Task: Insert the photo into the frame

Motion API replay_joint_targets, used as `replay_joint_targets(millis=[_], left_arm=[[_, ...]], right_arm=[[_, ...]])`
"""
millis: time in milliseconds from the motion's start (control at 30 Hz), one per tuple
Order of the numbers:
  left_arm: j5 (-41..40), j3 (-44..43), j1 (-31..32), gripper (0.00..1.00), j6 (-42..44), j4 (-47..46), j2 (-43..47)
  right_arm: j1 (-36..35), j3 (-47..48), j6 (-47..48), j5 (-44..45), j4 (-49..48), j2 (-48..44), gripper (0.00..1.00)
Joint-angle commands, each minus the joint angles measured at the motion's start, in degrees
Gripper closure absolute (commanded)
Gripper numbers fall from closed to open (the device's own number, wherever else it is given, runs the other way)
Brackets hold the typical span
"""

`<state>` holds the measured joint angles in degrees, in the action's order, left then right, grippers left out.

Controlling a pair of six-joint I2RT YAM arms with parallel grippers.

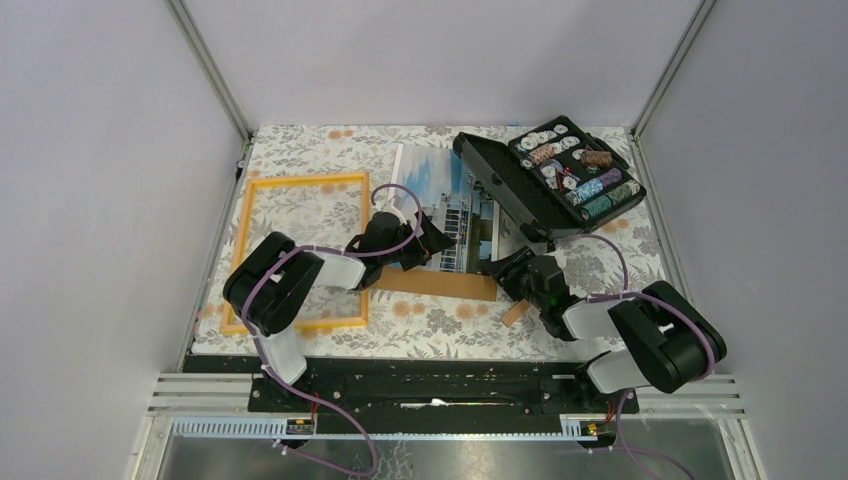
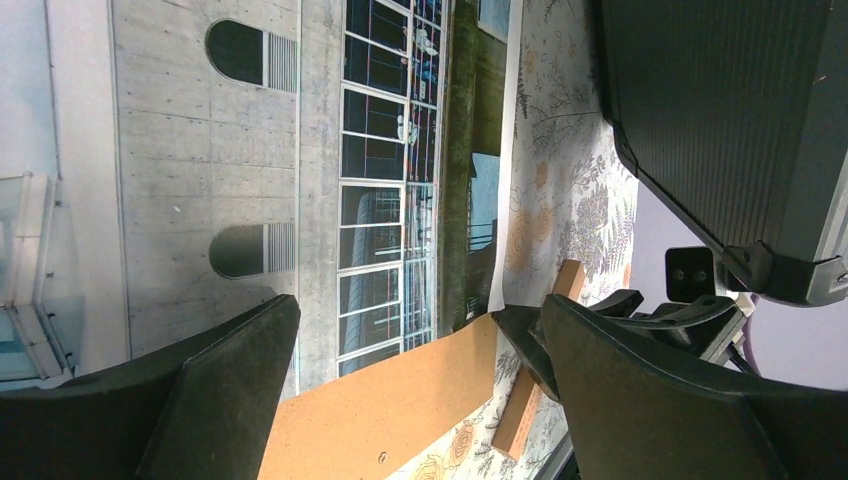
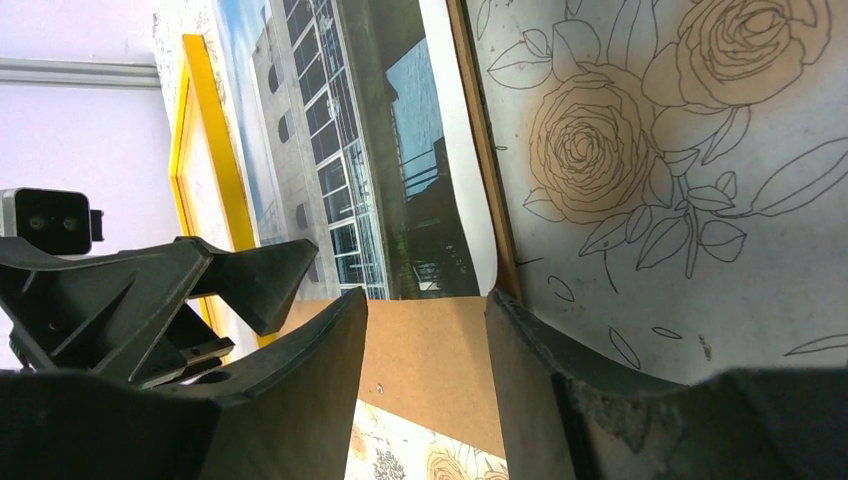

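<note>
Top cam first: the frame [image 1: 305, 180] lies flat on the left side of the table [image 1: 440, 325]. The photo [image 1: 440, 200] isn't in it; it's face up in the middle, lying over a brown board [image 1: 440, 284] just beside the frame. My left gripper [image 1: 437, 240] hangs over the photo's near edge, and the right gripper [image 1: 503, 272] sits at the board's right end. There's a little wooden stick [image 1: 515, 313] by it and a black case [image 1: 520, 185] of chips behind. On the left wrist cam the fingers are spread wide with nothing in them, and the building print and board are below. On the right wrist cam the fingers are partway apart with the board showing in the gap. Honestly, I can't tell if they're pinching anything. The frame's yellow edge is off past the photo.
</note>
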<state>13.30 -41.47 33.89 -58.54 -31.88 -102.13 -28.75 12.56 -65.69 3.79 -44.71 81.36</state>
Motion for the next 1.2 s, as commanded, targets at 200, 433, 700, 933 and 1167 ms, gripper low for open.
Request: replay_joint_targets(millis=[200, 433, 700, 933, 1167], left_arm=[[0.1, 0.9, -0.4, 0.01, 0.9, 7.4, -3.5], [2.0, 1.4, -1.1, 0.01, 0.3, 5.8, -4.1], [3.1, 2.2, -1.9, 0.01, 0.4, 5.0, -3.8], [4.2, 3.3, -2.7, 0.01, 0.3, 3.3, -3.6], [4.7, 4.1, -2.7, 0.01, 0.5, 2.3, -3.0]], right_arm=[[-0.7, 2.3, -0.6, 4.0, -1.3, 4.8, 0.44], [-3.8, 4.7, -0.8, 7.0, -7.0, 10.1, 0.42], [-7.7, 7.7, -1.9, 11.3, -14.6, 15.8, 0.35], [-9.6, 7.9, -0.9, 15.3, -22.3, 18.7, 0.33], [-10.7, 5.7, -3.6, 22.1, -33.9, 22.5, 0.38]])
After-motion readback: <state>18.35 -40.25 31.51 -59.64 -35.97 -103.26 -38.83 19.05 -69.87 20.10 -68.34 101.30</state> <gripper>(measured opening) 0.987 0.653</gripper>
